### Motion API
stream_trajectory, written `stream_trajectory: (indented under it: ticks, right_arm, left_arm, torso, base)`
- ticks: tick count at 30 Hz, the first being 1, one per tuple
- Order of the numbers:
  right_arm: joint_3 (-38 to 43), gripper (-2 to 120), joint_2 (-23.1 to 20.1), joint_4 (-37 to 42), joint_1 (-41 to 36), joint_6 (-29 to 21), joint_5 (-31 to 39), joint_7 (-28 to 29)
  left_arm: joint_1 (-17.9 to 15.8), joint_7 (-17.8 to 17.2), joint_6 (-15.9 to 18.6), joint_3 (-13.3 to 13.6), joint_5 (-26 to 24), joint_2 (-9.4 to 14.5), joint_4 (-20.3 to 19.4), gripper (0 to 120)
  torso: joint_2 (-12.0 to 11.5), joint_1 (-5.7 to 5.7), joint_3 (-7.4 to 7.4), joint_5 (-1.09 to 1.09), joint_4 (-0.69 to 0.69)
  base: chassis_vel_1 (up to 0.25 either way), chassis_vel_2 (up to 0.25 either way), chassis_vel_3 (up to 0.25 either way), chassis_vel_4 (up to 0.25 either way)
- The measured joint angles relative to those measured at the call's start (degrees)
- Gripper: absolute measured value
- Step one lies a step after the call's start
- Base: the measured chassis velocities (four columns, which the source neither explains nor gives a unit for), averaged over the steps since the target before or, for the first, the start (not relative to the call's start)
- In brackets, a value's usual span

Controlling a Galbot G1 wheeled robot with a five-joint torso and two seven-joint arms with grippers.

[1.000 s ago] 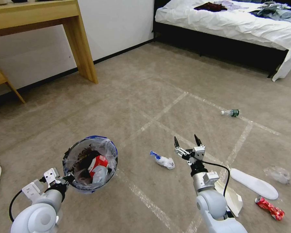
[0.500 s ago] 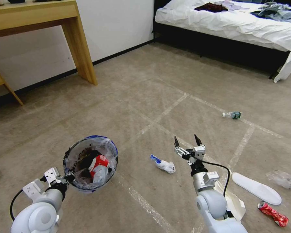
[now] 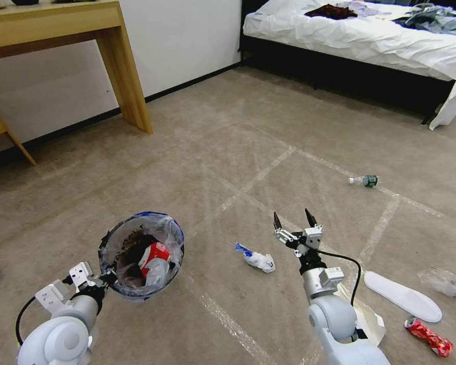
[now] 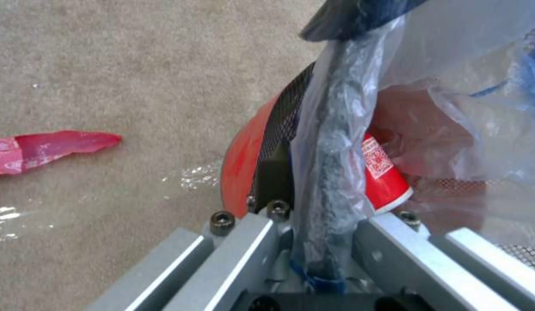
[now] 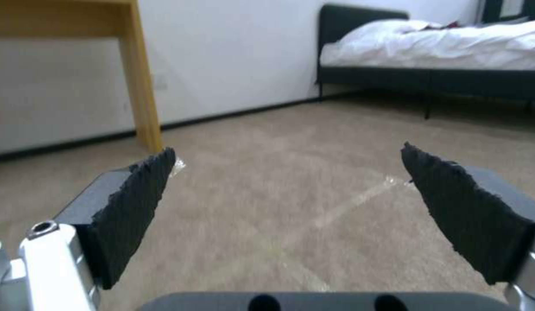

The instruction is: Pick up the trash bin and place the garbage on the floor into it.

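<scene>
The trash bin, a round bucket with a black rim and a blue-edged clear liner, hangs off the floor at lower left with red and white litter inside. My left gripper is shut on its near rim; the left wrist view shows the liner-wrapped rim clamped in the left gripper, beside the red base. My right gripper stands open above the carpet, nothing between its fingers. Garbage on the floor: crumpled white paper just left of it, a clear bottle, a crushed red can.
A white insole, a crumpled clear wrapper and a pale cardboard piece lie at lower right. A red wrapper lies beside the bin. A wooden desk leg stands far left, a bed far right.
The whole head picture has shifted a little, so the camera moved. Both arms keep their poses, the bin stays held, and the litter lies where it was.
</scene>
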Motion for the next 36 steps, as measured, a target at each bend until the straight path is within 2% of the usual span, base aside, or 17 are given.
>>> stream_trajectory:
  ticks: [2,4,7,8,9,10,11,12,14,15,16,18,20,22,24,26,36]
  right_arm:
    - [-0.44,100,-1.26,0.65,0.33,-2.96,0.06,1.03]
    - [-1.65,100,-5.71,2.76,0.90,-15.81,0.52,5.53]
    - [-1.88,100,-7.31,3.28,1.11,-19.82,0.77,6.42]
    - [-2.51,100,-10.79,4.12,2.25,-29.54,1.60,8.06]
    - [-3.09,100,-12.90,4.35,3.36,-35.55,2.59,8.43]
    - [-3.09,100,-12.90,4.35,3.36,-35.55,2.59,8.43]
    - [-3.66,100,-14.72,4.38,4.59,-40.42,3.35,7.70]
    - [-3.66,100,-14.72,4.38,4.59,-40.42,3.35,7.70]
    - [-6.31,100,-18.19,3.83,8.31,-49.06,4.64,3.46]
    - [-6.31,100,-18.19,3.83,8.31,-49.06,4.64,3.46]
    - [-8.96,100,-19.77,2.69,11.17,-52.16,4.74,-1.22]
    - [-10.12,100,-20.29,2.17,12.41,-52.65,4.63,-3.71]
    - [-14.32,100,-21.36,-0.66,16.28,-53.32,0.71,-11.72]
    - [-17.59,100,-21.53,-3.29,18.95,-53.33,-0.94,-13.74]
    - [-19.36,100,-21.44,-4.91,20.33,-53.31,-1.58,-14.21]
    - [-25.75,100,-20.00,-11.75,26.18,-53.14,-4.19,-14.96]
    - [-34.77,100,-13.72,-25.99,35.10,-49.97,-7.60,-14.92]
  left_arm:
    - [0.05,0.00,-0.01,0.00,0.03,-0.01,-0.07,0]
    - [0.17,0.00,-0.09,-0.02,0.06,-0.12,-0.23,0]
    - [0.22,0.00,-0.11,-0.04,0.09,-0.14,-0.26,0]
    - [0.24,0.00,-0.17,-0.08,0.12,-0.17,-0.28,0]
    - [0.24,0.00,-0.23,-0.14,0.12,-0.19,-0.33,0]
    - [0.24,0.00,-0.23,-0.14,0.12,-0.19,-0.33,0]
    - [0.24,0.00,-0.24,-0.23,0.13,-0.20,-0.38,0]
    - [0.24,0.00,-0.24,-0.23,0.13,-0.20,-0.38,0]
    - [0.40,0.00,-0.28,-0.43,0.12,-0.19,-0.57,0]
    - [0.40,0.00,-0.28,-0.43,0.12,-0.19,-0.57,0]
    - [0.49,0.00,-0.31,-0.64,0.13,-0.20,-0.59,0]
    - [0.51,0.00,-0.33,-0.73,0.13,-0.24,-0.60,0]
    - [0.66,0.01,-0.46,-1.15,0.09,-0.36,-0.78,0]
    - [0.86,0.01,-0.55,-1.45,0.09,-0.40,-0.92,0]
    - [0.97,0.02,-0.57,-1.57,0.07,-0.44,-1.04,0]
    - [1.71,0.05,-0.67,-2.32,-0.02,-0.71,-1.78,0]
    - [3.25,0.31,-0.93,-3.92,-0.12,-1.47,-3.13,0]
  torso:
    - [0.00,0.00,0.00,0.00,0.00]
    - [0.00,0.00,0.00,0.01,0.00]
    - [0.00,0.00,0.00,0.01,-0.01]
    - [0.00,0.00,0.00,0.00,-0.01]
    - [0.00,0.00,0.00,0.00,-0.01]
    - [0.00,0.00,0.00,0.00,-0.01]
    - [0.00,0.00,0.00,0.01,-0.01]
    - [0.00,0.00,0.00,0.01,-0.01]
    - [0.00,0.00,0.00,-0.01,-0.01]
    - [0.00,0.00,0.00,-0.01,-0.01]
    - [0.00,0.00,0.00,0.01,0.00]
    - [0.00,0.00,0.00,0.00,-0.01]
    - [0.00,0.00,0.00,0.00,-0.01]
    - [0.00,0.00,0.00,-0.01,-0.01]
    - [0.00,0.00,0.00,-0.01,0.00]
    - [0.00,0.00,0.01,0.00,-0.01]
    - [0.00,0.00,0.01,-0.02,0.00]
  base:
    - [0.000,0.000,0.000,0.000]
    - [0.000,0.000,0.000,0.000]
    - [0.000,0.000,0.000,0.000]
    - [0.000,0.000,0.000,0.000]
    - [0.000,0.000,0.000,0.000]
    - [0.000,0.000,0.000,0.000]
    - [0.000,0.000,0.000,0.000]
    - [0.000,0.000,0.000,0.000]
    - [0.000,0.000,0.000,0.000]
    - [0.000,0.000,0.000,0.000]
    - [0.000,0.000,0.000,0.000]
    - [0.000,0.000,0.000,0.000]
    - [0.000,0.000,0.000,0.000]
    - [0.000,0.000,0.000,0.000]
    - [0.000,0.000,0.000,0.000]
    - [0.000,0.000,0.000,0.000]
    - [0.000,0.000,0.000,0.000]
